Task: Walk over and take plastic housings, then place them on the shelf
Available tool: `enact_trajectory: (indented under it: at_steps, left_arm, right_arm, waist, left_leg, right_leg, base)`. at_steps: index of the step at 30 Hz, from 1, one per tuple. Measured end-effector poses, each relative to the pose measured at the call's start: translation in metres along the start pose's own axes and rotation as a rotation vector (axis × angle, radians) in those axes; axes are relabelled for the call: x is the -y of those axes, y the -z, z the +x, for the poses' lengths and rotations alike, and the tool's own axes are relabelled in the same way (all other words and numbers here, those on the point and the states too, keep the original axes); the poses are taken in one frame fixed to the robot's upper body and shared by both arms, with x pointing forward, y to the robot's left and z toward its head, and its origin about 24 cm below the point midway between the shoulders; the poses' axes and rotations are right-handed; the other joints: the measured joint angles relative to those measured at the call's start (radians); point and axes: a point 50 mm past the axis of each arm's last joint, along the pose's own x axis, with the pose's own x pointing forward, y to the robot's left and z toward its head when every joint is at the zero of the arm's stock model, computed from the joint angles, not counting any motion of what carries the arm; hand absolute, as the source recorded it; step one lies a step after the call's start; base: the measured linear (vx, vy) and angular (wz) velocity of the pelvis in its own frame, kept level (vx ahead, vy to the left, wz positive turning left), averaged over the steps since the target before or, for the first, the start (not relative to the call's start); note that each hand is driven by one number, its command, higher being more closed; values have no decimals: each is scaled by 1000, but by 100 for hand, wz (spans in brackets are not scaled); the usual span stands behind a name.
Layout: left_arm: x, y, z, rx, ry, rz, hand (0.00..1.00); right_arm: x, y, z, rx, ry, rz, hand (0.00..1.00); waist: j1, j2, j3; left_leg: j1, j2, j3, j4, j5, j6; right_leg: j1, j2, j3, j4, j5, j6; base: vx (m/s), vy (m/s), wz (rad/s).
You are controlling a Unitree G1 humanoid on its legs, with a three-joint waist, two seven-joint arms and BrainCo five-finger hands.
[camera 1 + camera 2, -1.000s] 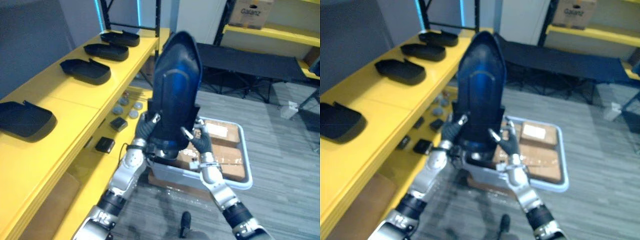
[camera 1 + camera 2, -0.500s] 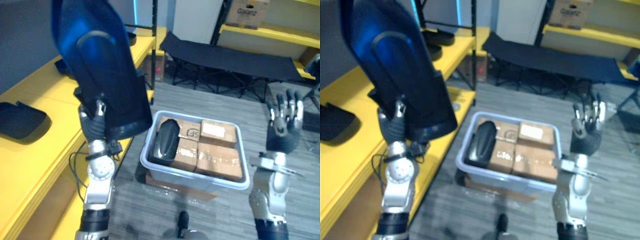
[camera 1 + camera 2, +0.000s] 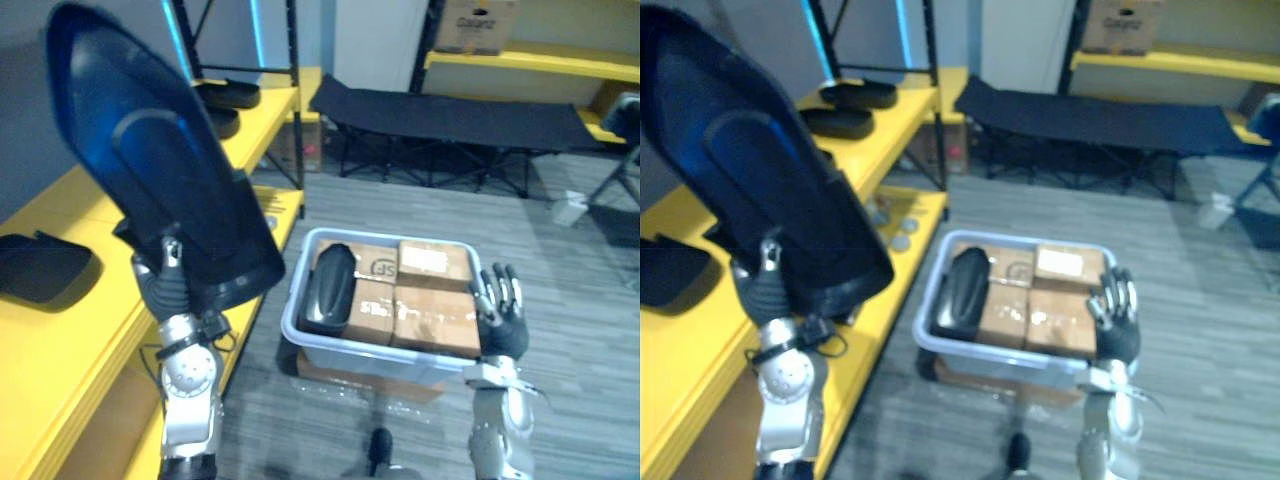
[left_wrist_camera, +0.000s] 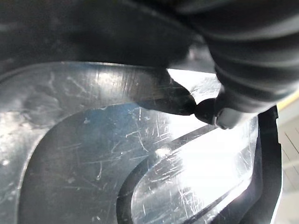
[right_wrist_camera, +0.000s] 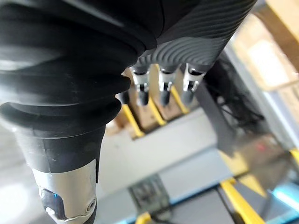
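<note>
A large dark glossy plastic housing stands upright in my left hand, whose fingers curl round its lower edge, over the yellow shelf's front edge. In the left wrist view its scratched inner face lies right past my thumb. A second housing rests in the grey bin on the floor. Several more housings lie along the shelf top. My right hand is raised at the bin's near right corner, fingers straight, holding nothing.
Cardboard boxes fill the remaining room in the bin. Small round parts lie on the lower shelf level. A black folding cot stands behind the bin, with more yellow racking and a carton beyond. Grey floor surrounds the bin.
My right hand has moved sideways to the bin's right corner. The left hand with the housing has risen a little, tilted further left.
</note>
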Motion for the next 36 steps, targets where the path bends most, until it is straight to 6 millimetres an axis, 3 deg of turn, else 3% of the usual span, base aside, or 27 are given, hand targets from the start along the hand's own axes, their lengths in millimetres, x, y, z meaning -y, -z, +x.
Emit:
enact_trajectory:
  at_steps: [2, 4, 5, 6, 8, 9, 10, 12, 15, 16, 17, 23, 25, 28, 32, 33, 34, 35, 36]
  left_arm:
    - [-40, -1, -1, 3, -138, 95, 100]
    - [-76, -7, -6, 15, -271, 182, 100]
    - [-81, -7, -7, 14, -289, 195, 100]
    - [-100, -10, -14, 7, -362, 246, 100]
    - [-135, -17, -34, -14, -493, 317, 100]
    - [-170, -24, -70, -64, -669, 328, 100]
    - [-173, -24, -76, -79, -686, 321, 100]
    - [-172, -25, -78, -79, -679, 311, 100]
    - [-146, -23, -65, -64, -512, 223, 100]
    - [-138, -24, -60, -51, -421, 187, 100]
    - [-138, -24, -60, -55, -394, 170, 100]
    - [-148, -26, -67, -59, -423, 112, 100]
    - [-146, -26, -65, -48, -403, 106, 100]
    - [-129, -27, -46, 13, -293, 47, 100]
    - [-98, -25, -30, 43, -113, -32, 100]
    - [-92, -25, -26, 47, -69, -44, 100]
    - [-90, -26, -23, 54, -40, -41, 100]
    - [-88, -26, -23, 53, -29, -46, 100]
    - [-84, -22, -26, 24, -8, -86, 100]
  right_arm:
    - [-18, 9, 17, -24, -71, 13, 0]
    - [-36, 16, 31, -42, -120, 8, 0]
    - [-38, 17, 32, -45, -122, 10, 0]
    - [-46, 21, 35, -62, -141, 13, 0]
    - [-59, 32, 33, -97, -153, 16, 0]
    - [-74, 42, 30, -129, -169, 4, 0]
    - [-74, 44, 30, -136, -161, 2, 0]
    - [-72, 44, 30, -138, -143, -2, 0]
    - [-49, 36, 31, -112, -37, -32, 0]
    - [-35, 29, 32, -90, 20, -87, 0]
    - [-29, 29, 33, -94, 46, -112, 0]
    - [-32, 29, 33, -96, 31, -109, 0]
    - [-31, 29, 33, -93, 32, -110, 0]
    - [-23, 27, 26, -93, 68, -117, 0]
    - [2, 12, 8, -49, 168, -134, 0]
    - [5, 10, 4, -30, 186, -133, 0]
    - [2, 8, 4, -9, 176, -119, 0]
    - [-1, 7, 5, 3, 166, -116, 0]
    - [-3, 4, 8, 21, 146, -132, 0]
  waist:
    - [41, 17, -2]
    - [112, 18, -3]
    - [119, 17, -4]
    - [149, 14, -6]
    - [209, -3, -15]
    - [272, -38, -26]
    - [280, -36, -25]
    - [279, -32, -23]
    - [192, -61, -15]
    - [174, -63, 2]
    - [223, -57, 30]
    - [234, -41, 48]
    - [220, -42, 58]
    - [171, -54, 87]
    - [125, -42, 100]
    - [114, -47, 103]
    - [109, -72, 116]
    - [110, -93, 121]
    - [114, -89, 129]
  left_leg:
    - [-20, 4, -81, -8, 25, -6]
    - [-39, -3, -134, -10, 34, -5]
    - [-42, -7, -144, -10, 35, -4]
    - [-52, -17, -184, -9, 38, -1]
    - [-52, -35, -247, -7, 38, 8]
    - [-85, -66, -366, -5, 45, 27]
    - [-85, -70, -377, -7, 47, 27]
    - [-89, -78, -389, -8, 49, 30]
    - [-220, -114, -216, 76, 112, 81]
    - [-242, -109, -194, 98, 129, 59]
    - [-224, -118, -194, 81, 135, 52]
    - [-244, -129, -251, 76, 145, 48]
    - [-242, -132, -253, 61, 142, 53]
    - [-248, -137, -314, 16, 177, 52]
    - [-239, -140, -448, -71, 262, 46]
    - [-239, -145, -474, -97, 292, 35]
    - [-242, -164, -481, -108, 311, 33]
    - [-241, -177, -478, -104, 313, 32]
    - [-245, -189, -468, -94, 316, 27]
  right_leg:
    - [33, -8, -76, 0, -1, -4]
    - [50, -20, -128, 0, -3, -2]
    - [54, -24, -135, 0, -4, 0]
    - [76, -37, -173, 0, -12, 10]
    - [124, -58, -231, -3, -29, 33]
    - [181, -84, -338, 0, -58, 69]
    - [189, -87, -341, 0, -62, 73]
    - [195, -92, -352, 0, -72, 75]
    - [257, -131, -500, 1, -109, 118]
    - [288, -129, -558, 1, -110, 120]
    - [298, -134, -543, 12, -104, 121]
    - [330, -138, -520, 60, -129, 92]
    - [328, -146, -471, 82, -157, 61]
    - [308, -152, -302, 180, -227, -3]
    - [268, -139, -100, 335, -234, 3]
    - [247, -138, -68, 383, -297, 5]
    - [237, -121, -34, 385, -384, 10]
    - [247, -130, -58, 380, -421, -8]
    - [252, -135, -42, 370, -430, 16]
  base:
    - [49, -26, 96]
    - [4, -9, 75]
    - [-10, 23, 81]
    - [-2, 38, 83]
    - [42, 45, 149]
    - [69, 18, 171]
    - [60, 6, 141]
    - [-10, 28, 47]
    - [0, 29, 194]
    - [-7, 42, 197]
    - [20, 65, 115]
    - [55, 44, 44]
    - [37, 60, 25]
    - [29, 74, 77]
    - [52, 209, 112]
    - [24, 24, 73]
    - [23, -74, 60]
    - [-6, -123, 26]
    - [-57, -94, 0]
